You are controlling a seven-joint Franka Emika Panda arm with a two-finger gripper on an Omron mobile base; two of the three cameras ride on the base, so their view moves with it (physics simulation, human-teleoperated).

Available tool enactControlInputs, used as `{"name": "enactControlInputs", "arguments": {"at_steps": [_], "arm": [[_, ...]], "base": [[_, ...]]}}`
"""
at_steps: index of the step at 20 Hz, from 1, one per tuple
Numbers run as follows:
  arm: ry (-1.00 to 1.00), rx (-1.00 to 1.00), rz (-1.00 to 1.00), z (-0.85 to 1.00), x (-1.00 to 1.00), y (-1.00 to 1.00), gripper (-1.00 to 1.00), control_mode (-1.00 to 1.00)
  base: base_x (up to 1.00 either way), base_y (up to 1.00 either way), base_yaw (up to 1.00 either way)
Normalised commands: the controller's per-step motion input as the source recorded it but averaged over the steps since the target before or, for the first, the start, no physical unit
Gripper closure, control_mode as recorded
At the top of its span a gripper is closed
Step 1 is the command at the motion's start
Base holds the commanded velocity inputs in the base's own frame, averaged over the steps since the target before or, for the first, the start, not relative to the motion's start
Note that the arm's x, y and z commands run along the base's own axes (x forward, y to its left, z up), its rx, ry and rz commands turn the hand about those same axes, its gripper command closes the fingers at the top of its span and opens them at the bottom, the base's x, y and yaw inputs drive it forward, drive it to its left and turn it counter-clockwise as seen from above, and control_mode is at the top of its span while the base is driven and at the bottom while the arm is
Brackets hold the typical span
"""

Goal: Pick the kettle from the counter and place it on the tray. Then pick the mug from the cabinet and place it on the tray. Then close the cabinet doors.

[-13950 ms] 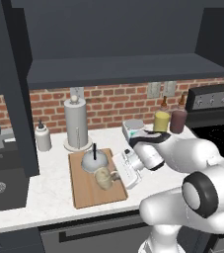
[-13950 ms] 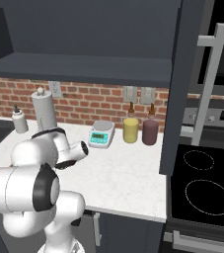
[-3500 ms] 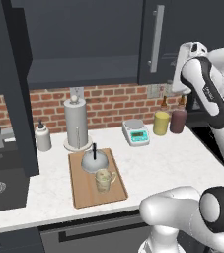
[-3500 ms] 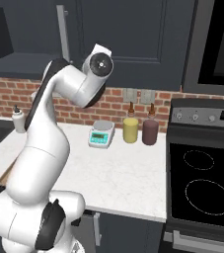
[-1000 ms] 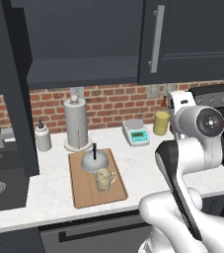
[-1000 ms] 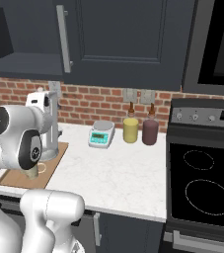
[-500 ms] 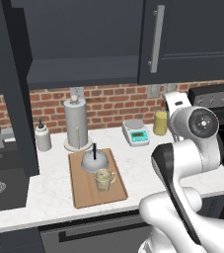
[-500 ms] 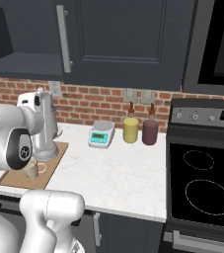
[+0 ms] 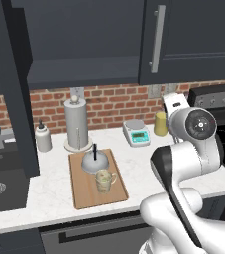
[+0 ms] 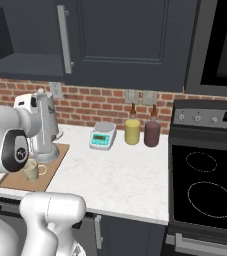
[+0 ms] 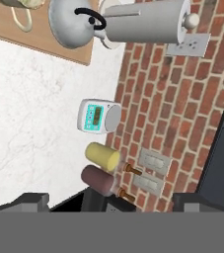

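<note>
The kettle [image 9: 95,161] and mug [image 9: 104,180] are set on the tray [image 9: 84,191]; a paper-towel roll [image 9: 78,123] is stood at the kettle's 11 o'clock. The gripper's state cannot be told.

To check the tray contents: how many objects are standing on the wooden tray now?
2: the kettle at the back of the tray and the mug just in front.

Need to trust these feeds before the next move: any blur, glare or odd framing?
Left base view: sharp, evenly lit, no glare on the white marbled counter. Right base view: sharp, but the white arm blocks part of the light-brown wooden tray. Hand view: rolled sideways, brick wall at right.
</note>
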Motion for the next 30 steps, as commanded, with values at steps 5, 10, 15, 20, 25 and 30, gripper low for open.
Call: {"name": "enactControlInputs", "arguments": {"at_steps": [5,10,15,20,25,30], "arm": [[0.0,-0.05,0.0,0.0,0.0,0.1,-1.0,-1.0],[0.0,-0.07,0.0,-0.01,0.0,0.12,-1.0,-1.0],[0.0,-0.06,0.0,0.0,0.0,0.12,-1.0,-1.0],[0.0,-0.08,0.0,0.0,-0.04,0.2,-1.0,-1.0],[-0.01,-0.13,0.0,0.0,-0.12,0.35,-1.0,-1.0],[-0.03,-0.14,0.0,0.0,-0.18,0.37,-1.0,-1.0]], "base": [[0.0,0.0,0.0],[0.0,0.0,0.0],[0.0,0.0,0.0],[0.0,0.0,0.0],[0.0,0.0,0.0],[0.0,0.0,0.0]]}}
